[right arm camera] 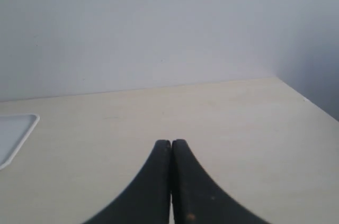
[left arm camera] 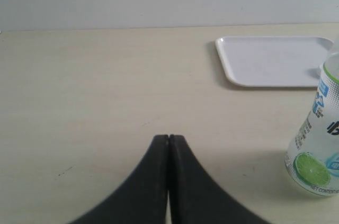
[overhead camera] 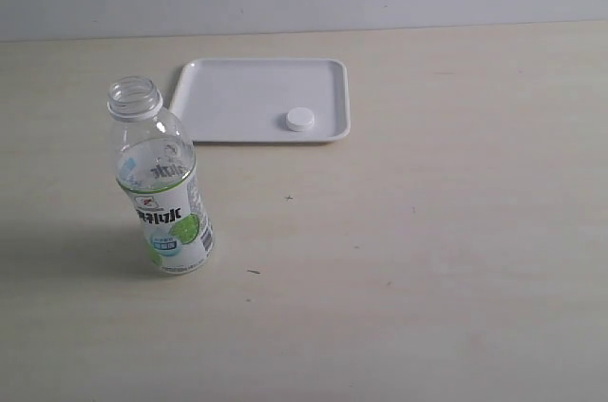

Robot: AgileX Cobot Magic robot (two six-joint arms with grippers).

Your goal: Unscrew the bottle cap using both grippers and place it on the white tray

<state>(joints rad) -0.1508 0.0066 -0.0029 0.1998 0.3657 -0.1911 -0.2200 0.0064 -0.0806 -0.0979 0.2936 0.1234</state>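
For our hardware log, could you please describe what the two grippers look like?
The left gripper and right gripper each show only two matte black fingers, broad at the base and curving to narrow rounded tips. No cables, labels or markings show.

The bottle cap (overhead camera: pixel 300 119) lies in the white tray (overhead camera: pixel 228 103); the bottle (overhead camera: pixel 160 183) stands left, nearer the camera.

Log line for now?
bottle cap: on white tray | bottle: upright, uncapped | left gripper: shut, empty | right gripper: shut, empty
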